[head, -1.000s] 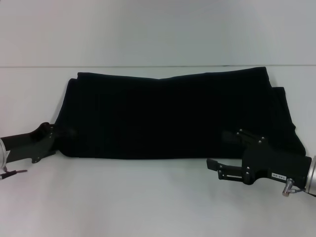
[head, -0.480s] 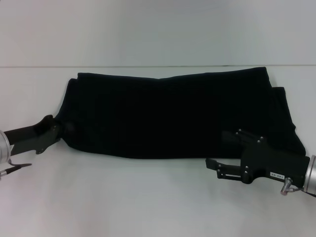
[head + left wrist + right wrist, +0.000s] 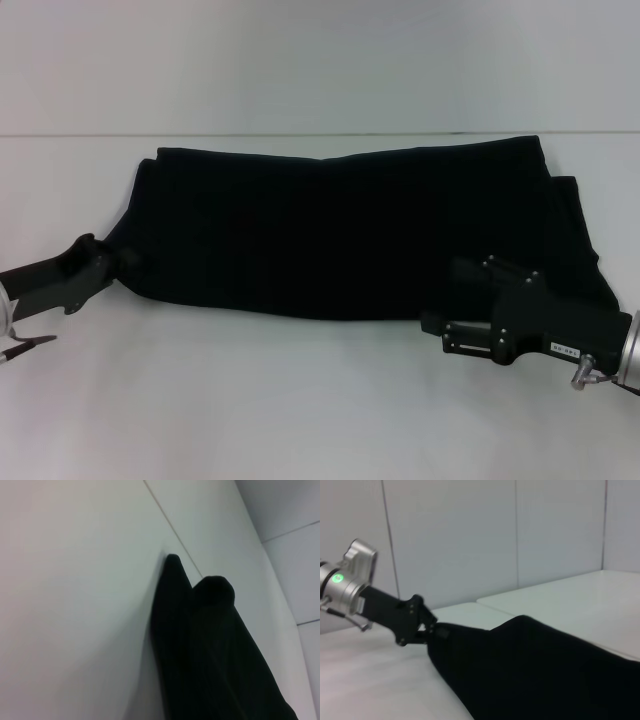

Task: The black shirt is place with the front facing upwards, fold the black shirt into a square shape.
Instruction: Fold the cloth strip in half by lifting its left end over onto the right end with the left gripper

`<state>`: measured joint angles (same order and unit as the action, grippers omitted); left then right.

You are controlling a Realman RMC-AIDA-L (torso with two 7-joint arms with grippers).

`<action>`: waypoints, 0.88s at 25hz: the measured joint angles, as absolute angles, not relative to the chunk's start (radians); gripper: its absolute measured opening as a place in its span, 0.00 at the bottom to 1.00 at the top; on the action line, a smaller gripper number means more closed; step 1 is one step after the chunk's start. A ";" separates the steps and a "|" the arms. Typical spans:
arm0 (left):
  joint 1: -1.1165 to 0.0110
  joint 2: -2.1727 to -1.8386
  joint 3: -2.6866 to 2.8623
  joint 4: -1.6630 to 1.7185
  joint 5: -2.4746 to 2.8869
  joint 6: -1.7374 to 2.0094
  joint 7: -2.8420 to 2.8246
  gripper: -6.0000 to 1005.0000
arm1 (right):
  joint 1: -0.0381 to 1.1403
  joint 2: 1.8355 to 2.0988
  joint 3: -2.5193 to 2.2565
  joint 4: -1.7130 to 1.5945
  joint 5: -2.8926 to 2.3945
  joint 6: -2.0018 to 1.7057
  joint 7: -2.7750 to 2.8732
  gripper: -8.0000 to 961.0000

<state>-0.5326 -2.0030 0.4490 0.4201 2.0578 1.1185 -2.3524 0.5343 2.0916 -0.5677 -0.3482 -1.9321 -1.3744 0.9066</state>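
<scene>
The black shirt [image 3: 350,235] lies across the middle of the white bench [image 3: 300,400] as a long band running left to right, already folded over itself, with no lettering showing on its upper face. Its far edge runs close to the seam line on the bench, and its near edge curves gently from the left end toward the right end. At the right end a second layer of cloth sticks out a little past the upper layer.

The left hand [image 3: 118,262] sits at the near left corner of the shirt, its dark fingers pressed into the cloth edge; it is closed on the black shirt there, as the right wrist view shows, where the left hand [image 3: 431,629] meets the cloth at its tip and the fabric rises from that point. In the left wrist view the shirt [image 3: 210,655] fills the lower part as a dark fold with a rounded bump, lying on the pale bench [image 3: 75,605].

The right hand [image 3: 448,305] is at the near right edge of the shirt, low over the bench, with its fingers wide open by the cloth edge; it is not pinching the fabric
</scene>
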 joint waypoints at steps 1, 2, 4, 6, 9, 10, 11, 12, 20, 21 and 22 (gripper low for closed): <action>-0.527 -2.002 0.449 0.420 2.051 1.118 -2.349 0.03 | 0.533 2.091 -0.567 -0.348 -1.924 -1.375 0.907 0.98; -0.523 -2.000 0.449 0.421 2.046 1.118 -2.346 0.03 | 0.531 2.090 -0.567 -0.348 -1.918 -1.376 0.907 0.98; -0.513 -1.997 0.448 0.421 2.037 1.120 -2.341 0.03 | 0.528 2.088 -0.565 -0.348 -1.905 -1.377 0.907 0.98; -0.499 -1.993 0.435 0.422 2.033 1.124 -2.335 0.03 | 0.525 2.087 -0.556 -0.348 -1.896 -1.378 0.907 0.98; -0.478 -1.989 0.402 0.422 2.032 1.132 -2.325 0.03 | 0.521 2.086 -0.531 -0.348 -1.895 -1.379 0.907 0.98; -0.470 -1.986 0.391 0.422 2.032 1.136 -2.322 0.03 | 0.519 2.086 -0.526 -0.348 -1.895 -1.379 0.907 0.98; -0.463 -1.981 0.382 0.422 2.032 1.138 -2.319 0.03 | 0.518 2.086 -0.523 -0.348 -1.895 -1.378 0.907 0.98; -0.456 -1.975 0.376 0.422 2.032 1.140 -2.318 0.03 | 0.517 2.086 -0.521 -0.349 -1.894 -1.377 0.907 0.98; -0.419 -1.931 0.332 0.460 2.044 1.176 -2.333 0.03 | 0.494 2.080 -0.493 -0.355 -1.894 -1.372 0.907 0.98; -0.419 -1.919 0.330 0.468 2.045 1.201 -2.348 0.03 | 0.491 2.080 -0.489 -0.355 -1.894 -1.372 0.907 0.98; -0.420 -1.918 0.330 0.470 2.045 1.208 -2.350 0.03 | 0.487 2.080 -0.486 -0.355 -1.894 -1.371 0.907 0.98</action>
<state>-0.4203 -1.9176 0.3304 0.4701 2.0451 1.2082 -2.3501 0.4872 2.0796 -0.4863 -0.3548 -1.8943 -1.3713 0.9066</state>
